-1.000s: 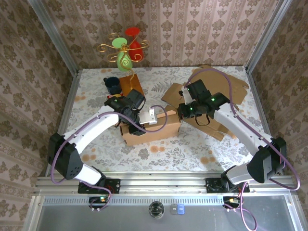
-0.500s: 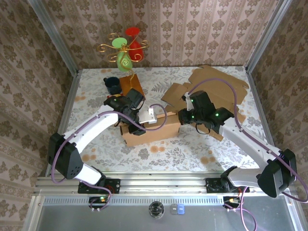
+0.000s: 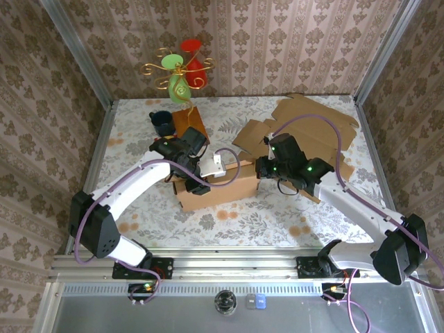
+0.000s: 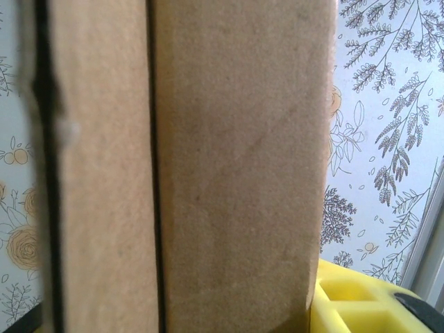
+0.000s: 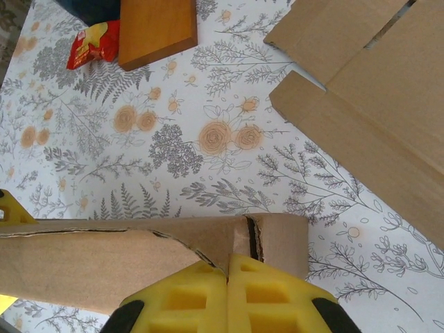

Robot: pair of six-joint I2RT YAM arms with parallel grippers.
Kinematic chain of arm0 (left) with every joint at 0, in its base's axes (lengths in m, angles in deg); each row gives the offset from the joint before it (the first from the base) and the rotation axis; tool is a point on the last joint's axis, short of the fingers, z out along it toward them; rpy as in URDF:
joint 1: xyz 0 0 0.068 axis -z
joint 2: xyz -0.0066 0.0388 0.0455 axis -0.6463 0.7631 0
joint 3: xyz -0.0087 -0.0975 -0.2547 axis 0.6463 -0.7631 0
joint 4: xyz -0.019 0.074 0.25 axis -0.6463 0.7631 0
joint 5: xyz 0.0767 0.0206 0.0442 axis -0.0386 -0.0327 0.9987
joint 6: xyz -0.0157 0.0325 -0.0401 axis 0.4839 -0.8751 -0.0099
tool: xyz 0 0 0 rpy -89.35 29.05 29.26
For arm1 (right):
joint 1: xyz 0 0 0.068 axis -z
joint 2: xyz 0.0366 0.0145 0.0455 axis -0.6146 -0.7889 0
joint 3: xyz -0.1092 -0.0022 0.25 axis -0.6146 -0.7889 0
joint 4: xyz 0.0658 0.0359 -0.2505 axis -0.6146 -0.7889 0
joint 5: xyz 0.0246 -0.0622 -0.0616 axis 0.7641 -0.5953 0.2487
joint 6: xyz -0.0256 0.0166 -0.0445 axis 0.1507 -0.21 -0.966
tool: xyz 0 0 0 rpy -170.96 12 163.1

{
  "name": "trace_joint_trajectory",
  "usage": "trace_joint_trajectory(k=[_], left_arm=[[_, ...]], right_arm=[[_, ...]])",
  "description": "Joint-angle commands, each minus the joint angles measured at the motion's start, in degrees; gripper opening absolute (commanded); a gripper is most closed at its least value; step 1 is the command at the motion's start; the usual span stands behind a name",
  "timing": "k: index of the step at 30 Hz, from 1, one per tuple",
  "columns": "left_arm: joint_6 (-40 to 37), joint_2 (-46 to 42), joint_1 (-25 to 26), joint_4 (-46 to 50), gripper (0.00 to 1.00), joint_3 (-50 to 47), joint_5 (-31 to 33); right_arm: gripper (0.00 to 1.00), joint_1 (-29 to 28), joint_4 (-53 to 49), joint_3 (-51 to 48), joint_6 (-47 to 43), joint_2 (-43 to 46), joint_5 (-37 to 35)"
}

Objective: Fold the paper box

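The brown paper box (image 3: pixel 218 184) lies long and low in the middle of the table. My left gripper (image 3: pixel 196 182) sits on its left end. In the left wrist view the box wall (image 4: pixel 236 173) spans the space between the jaws, with one yellow finger (image 4: pixel 361 302) against its right edge, and it is partly open around the box. My right gripper (image 3: pixel 261 169) is at the box's right end. Its yellow pads (image 5: pixel 270 298) meet with almost no gap and pinch the cardboard edge at the box's (image 5: pixel 139 257) top, where a cut flap edge and a slit show.
Flat cardboard sheets (image 3: pixel 316 128) (image 5: pixel 368 90) lie at the back right, close behind the right arm. A wooden block (image 3: pixel 189 122) (image 5: pixel 156 28), a dark mug (image 3: pixel 163 122) and a red snack packet (image 5: pixel 94 43) sit back left, below a colourful ornament (image 3: pixel 182 69).
The right arm has swung forward and its elbow has dropped toward the near edge, while its gripper stays at the box's right end. The left arm and the box have barely shifted.
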Motion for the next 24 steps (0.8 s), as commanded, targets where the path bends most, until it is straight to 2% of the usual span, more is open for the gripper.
trace_joint_trajectory(k=[1,8,17,18,24], left_arm=[[4.2,1.0,-1.4,-2.1,0.42,1.6,0.7],[5.1,0.5,-2.0,-2.7,0.45,1.5,0.0],[9.9,-3.7,-4.3,-5.0,0.64,-0.2,-2.0],[10.6,-4.5,-4.7,-5.4,0.69,-0.7,-2.7],[12.1,-8.1,-5.0,-6.2,0.71,-3.8,-3.6]], right_arm=[[0.0,-0.6,-6.1,-1.6,1.2,0.4,-3.4],[0.0,-0.8,-0.4,-7.6,-2.6,3.6,-5.3],[0.0,-1.8,0.1,-6.3,-1.9,2.5,-6.9],[0.0,-2.1,0.2,-6.3,-1.8,2.3,-7.1],[0.0,-3.3,0.2,-5.2,-1.2,1.9,-8.4]])
